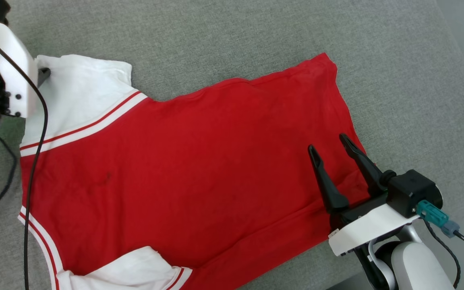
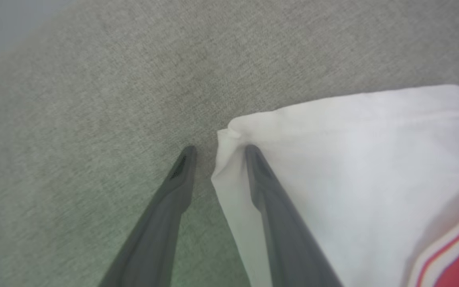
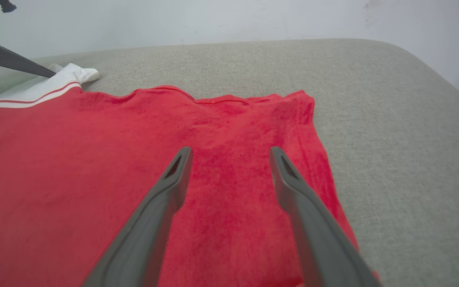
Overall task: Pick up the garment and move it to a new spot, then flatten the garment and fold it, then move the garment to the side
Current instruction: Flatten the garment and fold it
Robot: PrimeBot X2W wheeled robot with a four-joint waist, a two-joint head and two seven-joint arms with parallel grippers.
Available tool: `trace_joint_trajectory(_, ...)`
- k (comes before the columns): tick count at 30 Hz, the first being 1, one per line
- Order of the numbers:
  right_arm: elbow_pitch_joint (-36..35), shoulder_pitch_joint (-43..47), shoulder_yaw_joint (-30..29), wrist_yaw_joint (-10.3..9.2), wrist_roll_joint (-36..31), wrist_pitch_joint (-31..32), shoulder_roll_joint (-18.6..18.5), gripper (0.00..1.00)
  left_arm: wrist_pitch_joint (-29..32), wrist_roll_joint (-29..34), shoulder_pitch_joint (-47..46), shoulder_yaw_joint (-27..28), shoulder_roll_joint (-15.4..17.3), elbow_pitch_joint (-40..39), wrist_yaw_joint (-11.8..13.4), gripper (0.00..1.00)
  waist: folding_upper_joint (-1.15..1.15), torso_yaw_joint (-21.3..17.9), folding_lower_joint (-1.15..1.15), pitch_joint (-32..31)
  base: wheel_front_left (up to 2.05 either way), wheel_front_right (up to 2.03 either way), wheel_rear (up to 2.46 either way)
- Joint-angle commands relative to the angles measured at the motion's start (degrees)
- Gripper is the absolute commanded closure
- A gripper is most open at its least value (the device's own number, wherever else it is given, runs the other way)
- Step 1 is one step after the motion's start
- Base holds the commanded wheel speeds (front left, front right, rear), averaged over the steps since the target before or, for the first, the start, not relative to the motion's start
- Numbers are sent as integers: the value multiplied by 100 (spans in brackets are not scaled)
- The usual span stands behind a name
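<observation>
One garment [image 1: 199, 161], a red T-shirt, lies spread flat on the grey fabric surface [image 1: 232, 36], plain red side up; in the head view its hem points to the upper right and its two white sleeves sit at the left, one at the upper left [image 1: 79, 88] and one at the bottom edge [image 1: 135, 270] (this second one rumpled and folded onto the red body). Each sleeve meets the body along a white band with a thin red line in it.

The left gripper [image 2: 220, 153] is at the outer corner of the upper sleeve; its two dark fingers stand partly apart, one on the bare grey surface and the other over the white cloth, so the sleeve's edge lies in the gap between them; nothing is pinched. In the right wrist view one of those fingers [image 3: 18, 65] reaches the sleeve from the left, with a green light behind it.

The right gripper [image 1: 327, 143] is above the red body near the hem; its two fingers are spread wide and hold nothing; whether the tips touch the cloth I cannot tell.

One black cable [image 1: 34, 161] hangs from the left arm across the shirt's left edge; another, with a teal plug [image 1: 431, 213], leaves the right wrist. A pale wall [image 3: 229, 20] rises behind the surface.
</observation>
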Motion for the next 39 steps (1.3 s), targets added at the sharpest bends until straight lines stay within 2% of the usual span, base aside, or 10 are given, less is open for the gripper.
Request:
trace_joint_trajectory(1, 1, -84, 0, -7, 11, 2, 25, 0, 30, -18, 251, -97, -109, 107, -8, 100, 0, 8, 0, 0, 0, 0, 0)
trace_joint_trajectory(12, -32, 21, -154, -7, -116, 208, -29, 0, -878, -219, 186, 123, -332, 244, -28, 100, 0, 286, 0, -376, 0, 0, 0)
trace_joint_trajectory(21, -234, 121, -359, -7, -22, 809, -492, 0, -1511, -394, 671, 205, -406, -328, -3, 100, 0, 779, 0, -998, 0, 0, 0)
trace_joint_trajectory(27, -377, -69, -419, -7, 291, 1883, -1173, 0, -1730, -440, 1232, 180, -368, -1281, 170, 100, 0, 1142, 0, -1224, 0, 0, 0)
trace_joint_trajectory(28, -359, -261, -399, -7, 515, 2531, -1599, 0, -1838, -422, 1540, 202, -302, -1890, 339, 100, 0, 1296, 0, -1221, 0, 0, 0)
trace_joint_trajectory(35, 125, -1080, -367, -7, 1124, 3579, -2424, 0, -2269, -485, 2437, 401, -137, -3295, 870, 100, 0, 1591, 0, -1033, 0, 0, 0)
trace_joint_trajectory(37, 354, -1363, -435, -7, 1343, 3794, -2554, 0, -2393, -421, 2613, 423, -94, -3624, 980, 100, 0, 1688, 0, -942, 0, 0, 0)
trace_joint_trajectory(39, 592, -1588, -365, -8, 1333, 3962, -2838, 0, -2452, -367, 2730, 412, -76, -3884, 1067, 100, 0, 1806, 0, -830, 0, 0, 0)
